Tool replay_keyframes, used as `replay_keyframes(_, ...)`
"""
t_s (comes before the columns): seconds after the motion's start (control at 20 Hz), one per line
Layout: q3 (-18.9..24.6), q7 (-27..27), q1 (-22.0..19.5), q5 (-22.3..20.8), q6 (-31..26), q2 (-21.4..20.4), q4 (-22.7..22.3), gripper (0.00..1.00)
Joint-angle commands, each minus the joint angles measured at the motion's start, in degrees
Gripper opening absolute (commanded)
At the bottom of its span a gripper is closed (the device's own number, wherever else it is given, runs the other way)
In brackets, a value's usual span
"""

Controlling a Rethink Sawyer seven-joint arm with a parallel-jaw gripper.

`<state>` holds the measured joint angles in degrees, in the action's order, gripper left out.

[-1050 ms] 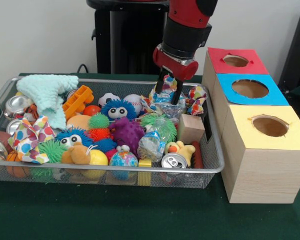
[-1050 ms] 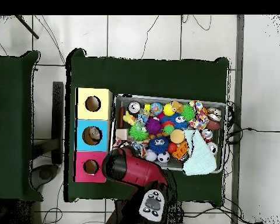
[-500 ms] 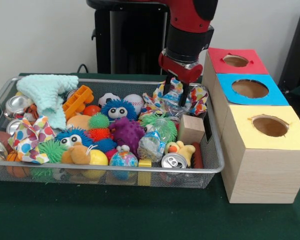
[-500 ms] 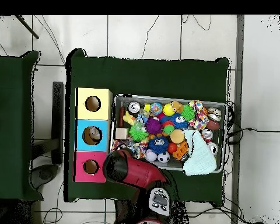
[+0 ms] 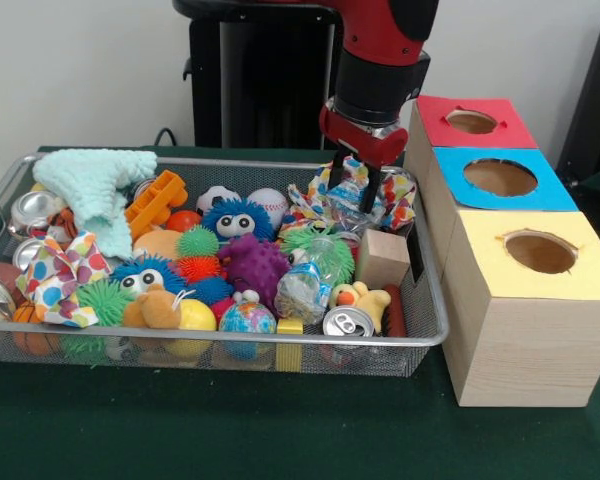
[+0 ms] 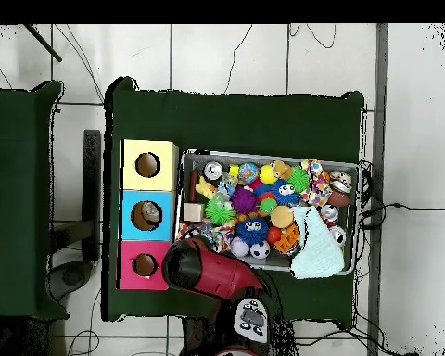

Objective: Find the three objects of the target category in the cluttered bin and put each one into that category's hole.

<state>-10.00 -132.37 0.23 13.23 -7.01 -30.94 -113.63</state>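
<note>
- Gripper point(image 5: 355, 186): fingers open around a colourful crinkled wrapper point(image 5: 352, 201), at the far right corner of the wire bin point(image 5: 435, 322).
- Red point(image 5: 472, 121), blue point(image 5: 500, 177) and yellow point(image 5: 540, 252) hole boxes stand beside the bin on the green counter point(image 5: 230, 430).

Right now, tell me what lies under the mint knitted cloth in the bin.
The cloth drapes over the bin's far corner. A crushed can and an orange toy poke out beside it; whatever sits directly beneath is covered.

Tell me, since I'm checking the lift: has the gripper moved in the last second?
Yes. The gripper, open around the crinkly colourful bag, went down and toward the red box.
</note>
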Motion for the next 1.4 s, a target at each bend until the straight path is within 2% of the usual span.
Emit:
replay_keyframes(0.05, 5.6, -6.74, -0.67, -1.1, 2.56, 1.13, -1.11, 0.0)
replay_keyframes(0.55, 5.15, -7.45, -0.78, -0.29, 1.07, -1.36, -2.27, 0.0)
replay_keyframes(0.8, 5.06, -7.72, -1.4, -0.24, 0.42, -6.88, -4.39, 0.0)
replay_keyframes(1.0, 0.07, -5.69, 1.34, -0.61, -6.64, -12.83, -2.46, 0.0)
replay_keyframes(1.4, -4.28, -6.1, 5.14, -0.82, -9.34, -14.95, -0.91, 0.0)
